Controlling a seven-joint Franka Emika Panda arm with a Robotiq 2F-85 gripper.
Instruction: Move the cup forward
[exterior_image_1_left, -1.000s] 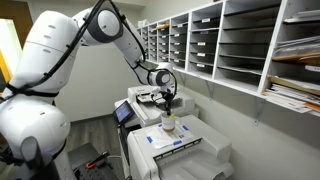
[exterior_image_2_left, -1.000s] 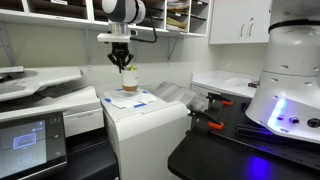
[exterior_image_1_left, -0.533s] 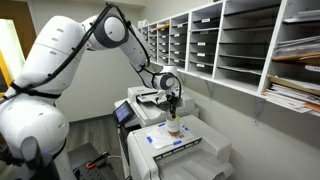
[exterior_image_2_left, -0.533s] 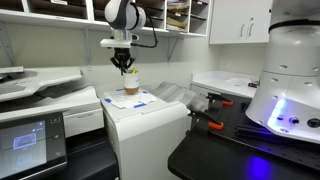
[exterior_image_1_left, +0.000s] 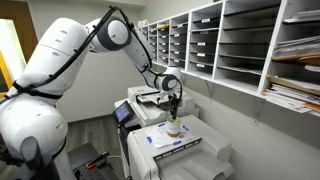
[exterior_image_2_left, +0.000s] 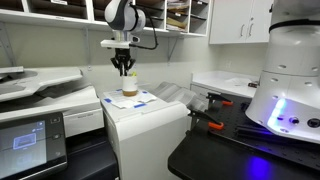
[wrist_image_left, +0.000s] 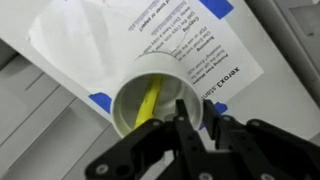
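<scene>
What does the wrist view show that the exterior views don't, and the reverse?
Only the wrist view: the inside of the cup, with something yellow in it, and the print on the sheet beneath it. Only the exterior views: the arm, the wall shelves, the printer body and the cup's tan lower part. Both: the tool at the top of the cup, which stands on the sheet.

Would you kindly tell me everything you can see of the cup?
The cup is small and pale, whitish above, yellowish-tan below, with a round open rim. It stands upright on a printed sheet atop the white printer. In the wrist view something yellow shows inside. The gripper is at its rim; it is opening, not gripping the cup.
</scene>
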